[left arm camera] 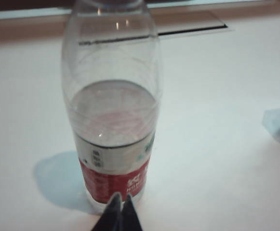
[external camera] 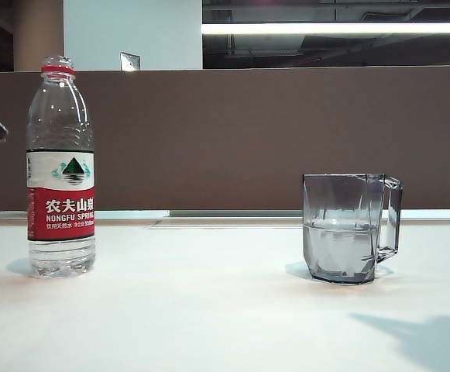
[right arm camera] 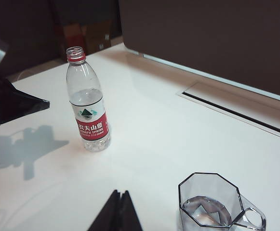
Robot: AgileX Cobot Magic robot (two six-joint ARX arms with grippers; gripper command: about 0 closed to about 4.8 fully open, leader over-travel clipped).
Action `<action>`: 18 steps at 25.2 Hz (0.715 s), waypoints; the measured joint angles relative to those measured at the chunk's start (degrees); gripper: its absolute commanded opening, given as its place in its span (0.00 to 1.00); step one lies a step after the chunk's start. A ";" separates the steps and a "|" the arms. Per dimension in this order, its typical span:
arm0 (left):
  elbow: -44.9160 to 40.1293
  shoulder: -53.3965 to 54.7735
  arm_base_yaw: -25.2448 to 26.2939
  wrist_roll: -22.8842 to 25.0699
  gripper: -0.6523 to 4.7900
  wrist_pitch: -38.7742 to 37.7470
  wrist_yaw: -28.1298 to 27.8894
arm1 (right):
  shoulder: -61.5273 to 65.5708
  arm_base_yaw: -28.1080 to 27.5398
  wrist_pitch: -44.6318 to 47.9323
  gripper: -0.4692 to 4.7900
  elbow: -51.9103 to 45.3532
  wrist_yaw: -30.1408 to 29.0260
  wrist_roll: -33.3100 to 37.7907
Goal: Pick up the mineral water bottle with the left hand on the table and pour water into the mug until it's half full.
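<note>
On the white table (external camera: 209,310), toward the left side of the exterior view, the mineral water bottle (external camera: 60,167) stands upright, uncapped, red neck ring showing, label facing out. Water inside sits a little above the label. The mug (external camera: 347,227) stands well apart from it on the right side, handle pointing away from the bottle, already holding water to roughly its middle.

Key relation: the bottle's long axis is vertical and it stands free, with nothing clamped on it. From the left wrist view the left gripper (left arm camera: 119,208) points at the lower body of the bottle, tips just short of the label, not around it. Its fingers are pressed together, no gap between them. In the right wrist view the left hand (right arm camera: 14,103) shows as a dark wedge beside the bottle, near but apart, held above the table and casting a shadow on it.

Right gripper (right arm camera: 118,209): fingers also pressed together, holding nothing, raised high outside the exterior view, nearer the mug.

Judgement: the left arm is the nearer one to the bottle. With the mug about half full and the bottle set down upright, the pouring looks done; any new grasp would need the fingers spread first.
</note>
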 measured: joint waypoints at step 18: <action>-0.02 -0.79 -0.11 0.00 0.11 14.53 0.00 | -19.91 -0.09 11.45 0.07 -24.15 3.37 -0.20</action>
